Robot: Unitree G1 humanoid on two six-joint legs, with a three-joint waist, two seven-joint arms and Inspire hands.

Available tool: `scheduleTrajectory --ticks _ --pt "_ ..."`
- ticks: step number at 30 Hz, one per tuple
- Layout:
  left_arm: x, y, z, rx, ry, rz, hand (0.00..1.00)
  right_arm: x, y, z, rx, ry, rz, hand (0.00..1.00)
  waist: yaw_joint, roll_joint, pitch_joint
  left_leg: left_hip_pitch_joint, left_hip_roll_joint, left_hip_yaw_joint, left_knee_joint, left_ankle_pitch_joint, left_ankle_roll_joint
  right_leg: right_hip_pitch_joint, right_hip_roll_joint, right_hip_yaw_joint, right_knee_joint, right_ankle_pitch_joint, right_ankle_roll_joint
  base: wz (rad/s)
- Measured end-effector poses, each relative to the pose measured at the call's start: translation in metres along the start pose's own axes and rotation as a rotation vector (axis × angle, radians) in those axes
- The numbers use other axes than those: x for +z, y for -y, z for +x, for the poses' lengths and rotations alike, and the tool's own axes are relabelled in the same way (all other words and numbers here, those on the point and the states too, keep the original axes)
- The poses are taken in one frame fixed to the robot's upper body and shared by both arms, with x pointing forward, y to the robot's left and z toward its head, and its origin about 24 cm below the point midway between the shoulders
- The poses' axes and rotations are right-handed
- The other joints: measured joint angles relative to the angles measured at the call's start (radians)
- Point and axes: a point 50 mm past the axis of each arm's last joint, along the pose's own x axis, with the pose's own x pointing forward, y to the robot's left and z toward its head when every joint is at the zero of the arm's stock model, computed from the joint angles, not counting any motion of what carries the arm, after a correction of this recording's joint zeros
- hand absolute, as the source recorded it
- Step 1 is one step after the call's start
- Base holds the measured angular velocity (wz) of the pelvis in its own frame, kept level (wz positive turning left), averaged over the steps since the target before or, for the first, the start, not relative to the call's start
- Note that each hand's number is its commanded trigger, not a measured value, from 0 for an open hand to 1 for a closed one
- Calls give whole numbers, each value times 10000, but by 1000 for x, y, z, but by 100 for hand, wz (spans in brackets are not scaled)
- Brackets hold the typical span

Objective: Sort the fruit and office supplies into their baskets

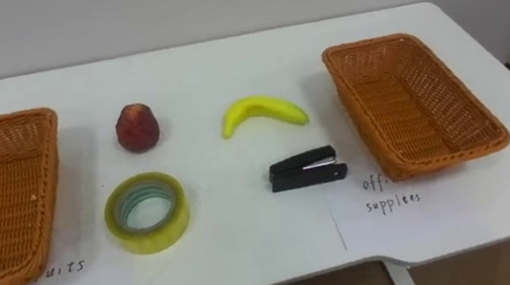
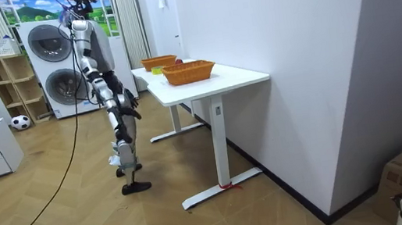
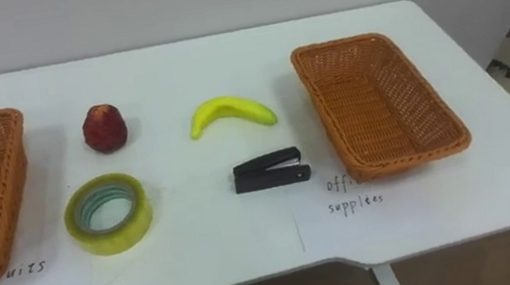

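Four loose items sit on the white table, between two baskets and in neither. Red fruit: rounded, dull mottled skin, far left of the group. Banana: smooth yellow, curved, to the right of the red fruit. Tape roll: translucent yellow ring lying flat, near side, just in front of the red fruit. Stapler: black, glossy, slim wedge, lying near the banana's near side and close to the right basket. Both this and the left basket are brown woven wicker, rectangular with sloped walls, and both are empty. A handwritten label is on the table at the right basket's near edge, and another by the left basket. In the room view the robot stands at the table's long side; its right hand hangs low by the hip, well apart from everything. Its grip is open.
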Motion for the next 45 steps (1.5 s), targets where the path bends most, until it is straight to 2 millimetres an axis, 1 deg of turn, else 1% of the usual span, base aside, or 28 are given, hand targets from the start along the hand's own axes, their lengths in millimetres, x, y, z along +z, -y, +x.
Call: scheduleTrajectory --ticks 3,5,6,7,8,10,11,13,15,16,17,18,19,22,23,25,26,27,30,31,32,34,36,37,41,42,43,45 --pt "0 -3 0 133 13 -142 0 25 -5 -1 -363 909 879 0 -19 -25 6 -16 -3 32 -2 0 0 -53 0 51 46 -23 7 -3" --pt "0 -3 0 148 23 -147 0 42 -8 -4 -551 1516 1407 0 -66 -66 -7 -39 -9 33 -7 1 1 -123 -14 49 137 -78 9 0" --pt "-2 -5 -1 160 31 -133 0 56 -12 -10 -542 2060 1806 0 -92 -74 -11 -50 -11 38 -17 1 1 -147 -18 50 159 -107 7 0" --pt "-3 -7 -2 200 64 -148 0 71 -18 -15 -446 2577 2239 0 -209 -84 -14 -78 -8 37 -12 1 0 -167 -15 30 156 -116 1 0" --pt "-3 -7 -2 207 74 -161 0 78 -21 -18 -420 2844 2340 0 -260 -90 -12 -83 -7 44 -11 1 0 -176 -15 32 155 -117 -1 -4" --pt "-6 -7 -3 213 -21 -139 0 106 -29 -30 -454 3923 2677 0 -264 -132 0 -120 -7 110 -6 2 1 -295 -20 89 286 -151 0 -6" --pt "-5 -8 -3 216 17 -130 0 113 -31 -34 -443 4174 2780 0 -269 -145 3 -135 -8 109 -5 2 1 -300 -22 78 286 -158 4 0" --pt "1 -7 -3 188 267 -90 0 139 -34 -48 -577 5185 3171 0 -302 -225 19 -163 -9 119 0 2 0 -323 -22 78 282 -171 13 0" --pt "3 -7 -3 169 354 -100 0 154 -34 -56 -993 5992 3112 0 -298 -251 33 -177 -9 116 1 2 0 -321 -22 70 283 -196 11 4" --pt "4 -6 -3 137 381 -80 0 162 -34 -61 -1277 6490 2960 0 -276 -314 25 -183 -9 118 3 2 0 -328 -22 57 283 -201 9 0" --pt "4 -6 -3 106 393 -58 0 165 -35 -64 -1397 6749 2920 0 -265 -324 23 -202 -8 121 3 2 0 -352 -22 55 285 -202 8 0" --pt "7 -4 -3 13 467 -11 0 171 -36 -71 -1539 7237 2900 0 -300 -322 15 -300 -9 122 20 2 0 -450 -25 57 300 -201 7 0" --pt "5 -3 -3 -22 415 -9 0 179 -39 -81 -1512 7769 2952 0 -307 -301 33 -359 -13 126 27 3 1 -532 -29 79 325 -201 7 -4" --pt "5 -3 -3 -34 360 -3 0 197 -43 -103 -1702 9037 3284 0 -292 -282 25 -463 -13 122 32 6 2 -634 -27 84 341 -201 7 -1" --pt "4 -3 -3 -41 325 -9 0 201 -44 -106 -1721 9258 3306 0 -288 -291 26 -460 -13 121 30 6 2 -628 -27 82 339 -202 8 0" --pt "0 -2 -4 -76 184 12 0 213 -50 -127 -1770 10654 3034 0 -232 -305 26 -448 -13 111 30 7 1 -613 -25 68 327 -203 9 0" --pt "0 -2 -4 -82 170 20 0 216 -52 -132 -1749 10986 2988 0 -221 -318 33 -447 -13 110 30 7 1 -611 -25 63 324 -203 9 0" --pt "-2 -2 -4 -79 100 57 0 224 -58 -142 -1646 11571 2995 0 -217 -365 49 -443 -12 105 31 8 1 -609 -25 52 329 -202 9 0" --pt "-4 -1 -4 -139 14 251 0 239 -69 -161 -1463 12735 3030 0 -203 -506 37 -467 -4 92 41 9 1 -620 -32 -20 331 -202 8 3" --pt "-4 -1 -4 -145 19 295 0 242 -71 -171 -1276 13242 3002 0 -154 -525 20 -465 2 91 43 9 1 -615 -31 -31 326 -202 8 4" --pt "-4 -2 -4 -136 5 297 0 244 -71 -176 -1138 13486 3001 0 -129 -550 20 -465 4 91 43 9 1 -612 -30 -33 318 -202 8 0" --pt "-4 -2 -4 -128 -8 319 0 249 -75 -194 -705 14389 2976 0 41 -634 43 -461 5 92 43 8 1 -609 -29 -30 318 -200 5 0" --pt "-3 -3 -3 -122 -8 402 0 254 -80 -203 -452 14831 2962 0 38 -666 62 -462 -1 94 43 8 1 -607 -36 -36 323 -199 3 0" --pt "-2 -3 -3 -137 -20 545 0 257 -84 -208 -172 15020 2967 0 82 -701 57 -459 0 89 43 8 1 -602 -36 -43 347 -199 3 0" --pt "-3 -3 -2 -260 -68 701 0 262 -98 -220 622 15424 2908 0 78 -717 59 -465 0 66 44 8 1 -608 -54 -140 389 -198 2 2" --pt "-1 -2 -2 -334 -27 812 0 264 -102 -224 808 15660 2857 0 95 -697 75 -462 3 59 37 8 1 -626 -68 -257 440 -198 3 0" --pt "-1 -2 -2 -374 -16 891 0 267 -108 -231 1066 15938 2819 0 100 -660 85 -448 3 65 29 8 1 -626 -72 -267 454 -199 3 0" --pt "-1 -3 -2 -364 -9 895 0 268 -116 -241 1393 16476 2463 0 102 -632 69 -452 6 45 32 8 1 -616 -69 -307 456 -199 3 3"
